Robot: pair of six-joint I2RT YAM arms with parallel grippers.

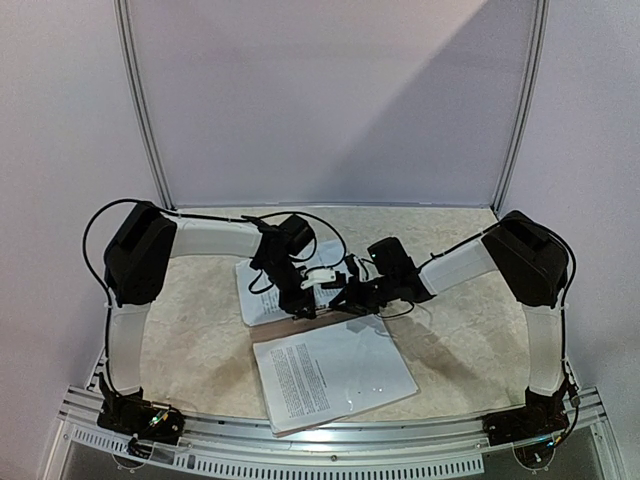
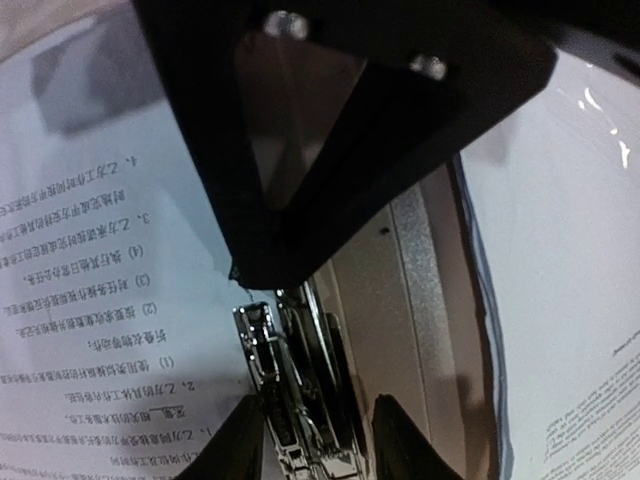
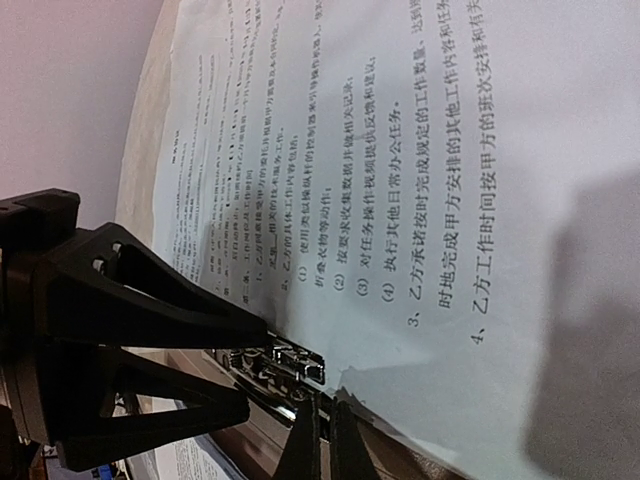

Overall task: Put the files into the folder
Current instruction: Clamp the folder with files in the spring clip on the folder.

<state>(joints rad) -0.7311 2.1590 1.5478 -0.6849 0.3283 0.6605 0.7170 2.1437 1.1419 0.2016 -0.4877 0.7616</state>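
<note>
1. A pale marbled counter (image 1: 200, 350) carries everything.
2. The tan folder (image 2: 370, 300) lies open at the middle of the counter.
3. The files (image 1: 335, 375), white sheets of small black print, lie on the folder: one covers the near leaf, another the far leaf.
4. The left end effector (image 2: 322, 440) stands parted, one finger on either side of the spine's clip.
5. The right end effector (image 3: 325, 420) is closed, fingers pressed together, its tip just beside that clip.
6. The shiny metal clip (image 2: 290, 390) sits along the folder's spine, between the two sheets.
</note>
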